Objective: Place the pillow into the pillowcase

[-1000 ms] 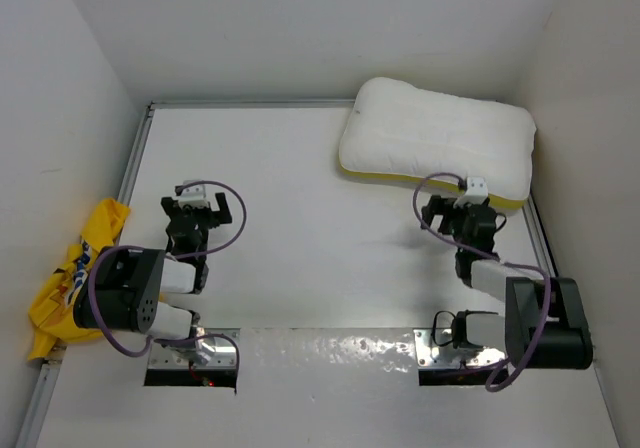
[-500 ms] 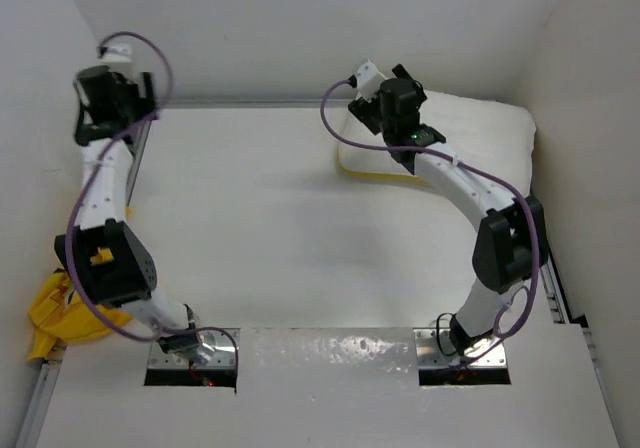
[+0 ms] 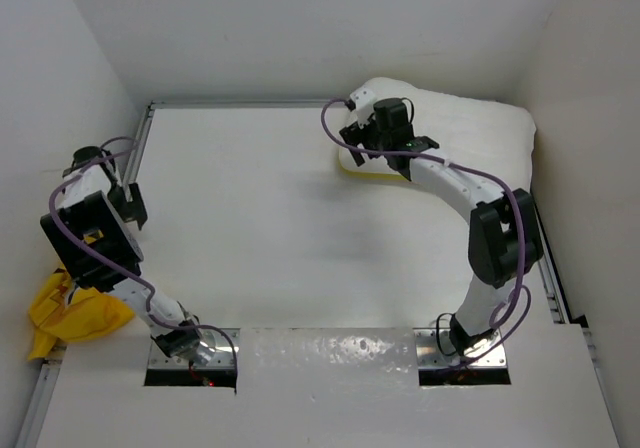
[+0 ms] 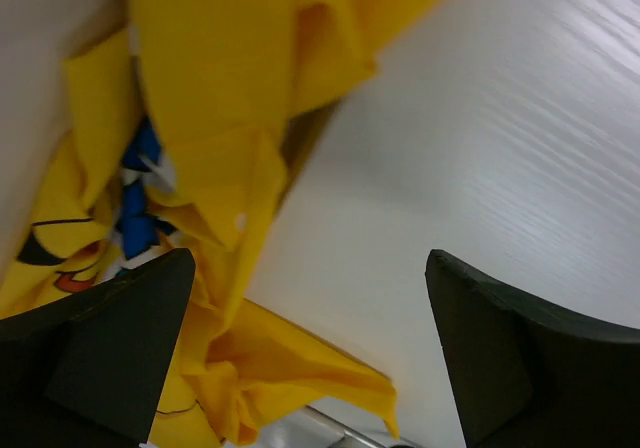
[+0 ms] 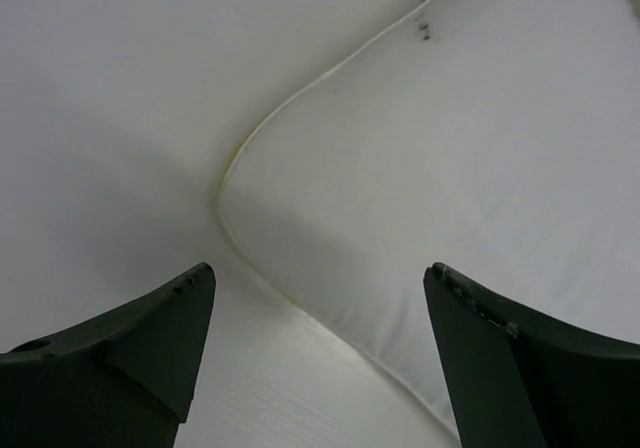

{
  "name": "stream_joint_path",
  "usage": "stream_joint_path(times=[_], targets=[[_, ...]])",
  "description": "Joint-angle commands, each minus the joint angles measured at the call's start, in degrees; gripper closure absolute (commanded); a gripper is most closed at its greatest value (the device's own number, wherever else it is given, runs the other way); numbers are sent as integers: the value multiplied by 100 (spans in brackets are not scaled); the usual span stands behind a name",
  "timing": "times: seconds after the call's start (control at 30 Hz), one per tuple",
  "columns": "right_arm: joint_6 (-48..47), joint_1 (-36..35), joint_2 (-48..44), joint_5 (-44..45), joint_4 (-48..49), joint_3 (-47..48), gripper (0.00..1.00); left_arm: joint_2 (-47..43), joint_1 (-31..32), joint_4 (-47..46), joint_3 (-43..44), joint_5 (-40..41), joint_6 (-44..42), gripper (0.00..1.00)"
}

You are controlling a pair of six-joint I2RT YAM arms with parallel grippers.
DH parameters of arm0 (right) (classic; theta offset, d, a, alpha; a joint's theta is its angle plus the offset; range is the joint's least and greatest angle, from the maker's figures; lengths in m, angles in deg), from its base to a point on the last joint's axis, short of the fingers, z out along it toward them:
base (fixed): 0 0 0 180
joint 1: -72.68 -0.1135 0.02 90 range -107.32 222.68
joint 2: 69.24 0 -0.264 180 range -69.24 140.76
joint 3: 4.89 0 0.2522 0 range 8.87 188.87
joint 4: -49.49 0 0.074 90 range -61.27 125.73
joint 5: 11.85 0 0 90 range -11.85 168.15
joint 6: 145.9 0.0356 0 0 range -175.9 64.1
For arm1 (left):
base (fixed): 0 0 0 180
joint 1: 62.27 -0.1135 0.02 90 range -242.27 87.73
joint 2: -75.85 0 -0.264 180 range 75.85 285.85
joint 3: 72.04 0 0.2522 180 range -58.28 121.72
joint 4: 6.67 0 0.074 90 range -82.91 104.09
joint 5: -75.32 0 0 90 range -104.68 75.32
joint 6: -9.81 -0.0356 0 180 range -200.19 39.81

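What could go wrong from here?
1. The pillowcase lies crumpled in a heap, no opening visible; the open left claw may pinch several layers together.
2. The open right claw sits over only a corner of the plump pillow; that grip could slip.
3. Pillow and case sit on opposite sides: long drag.

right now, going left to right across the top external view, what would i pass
pillowcase bunched by the left wall → left gripper, open above the table → bare table → right gripper, open at the pillow's left corner → pillow
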Motion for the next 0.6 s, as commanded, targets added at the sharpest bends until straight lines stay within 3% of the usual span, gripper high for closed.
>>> stream_joint_path(times=[0.0, 0.3, 0.43, 0.53, 0.57], targets=[[558, -13, -118, -442, 200, -225, 16, -38, -317, -738, -48, 256, 23, 1], [1139, -31, -250, -653, 191, -489, 17, 471, -326, -1600, -207, 906, -372, 3], [1148, -40, -347, -601, 183, -525, 17, 910, -378, -1416, -145, 775, -312, 7], [1148, -49, -461, -530, 182, -542, 16, 763, -405, -1555, -347, 757, -337, 19], [1148, -57, -496, -530, 183, -568, 16, 727, -474, -1583, -382, 783, -372, 33]])
